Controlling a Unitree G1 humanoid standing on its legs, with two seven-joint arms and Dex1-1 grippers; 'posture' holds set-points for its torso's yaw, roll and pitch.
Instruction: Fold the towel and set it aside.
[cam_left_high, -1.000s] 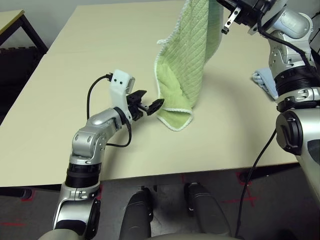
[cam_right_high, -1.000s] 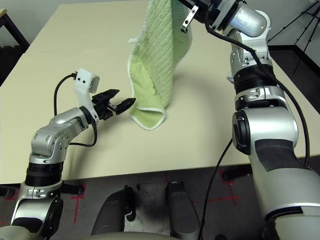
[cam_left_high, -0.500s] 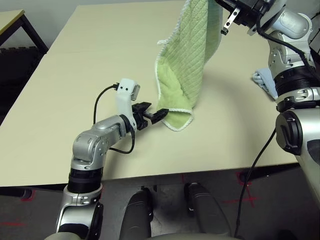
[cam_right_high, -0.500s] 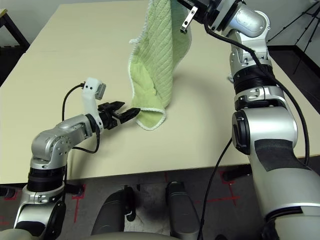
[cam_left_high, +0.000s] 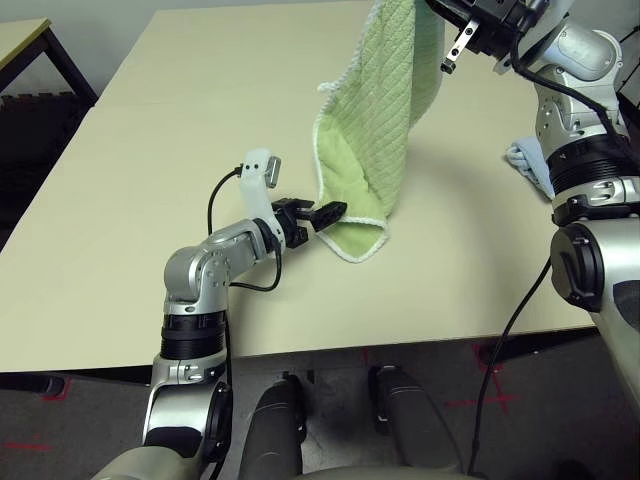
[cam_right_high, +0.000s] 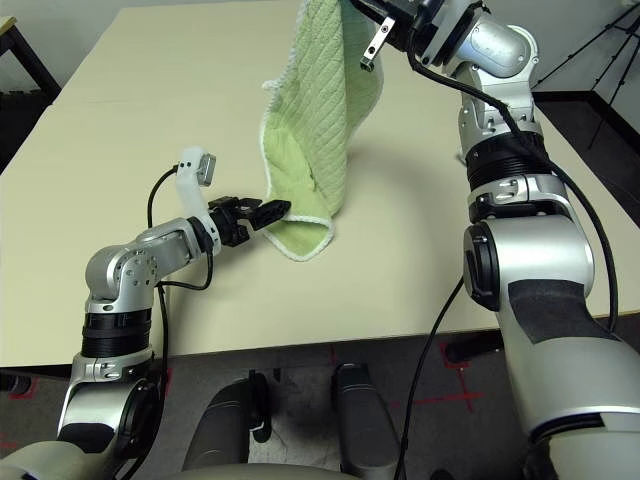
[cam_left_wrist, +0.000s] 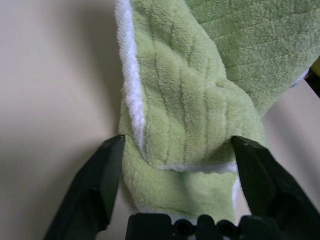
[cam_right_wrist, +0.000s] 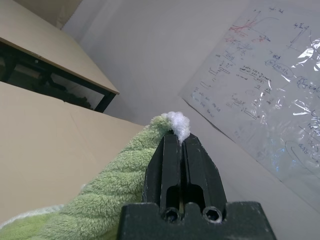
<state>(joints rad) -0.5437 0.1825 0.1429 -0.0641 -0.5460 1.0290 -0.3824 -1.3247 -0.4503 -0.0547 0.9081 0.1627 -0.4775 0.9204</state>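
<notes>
Clenching a white-edged corner of the green towel (cam_left_high: 375, 120) in the right gripper (cam_right_wrist: 181, 137), at one o'clock, with the rest hanging towards six over the table (cam_left_high: 150, 280); reaching in from nine o'clock with the left gripper (cam_left_wrist: 178, 140), on released jaws spread either side of the towel's lower end

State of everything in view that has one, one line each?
Green towel: hanging, lower end on the table, unfolded
Right gripper: shut on the towel's edge
Left gripper: open, fingers either side of the towel's lower part
Light blue cloth: lying on the table, crumpled or folded, can't tell
</notes>
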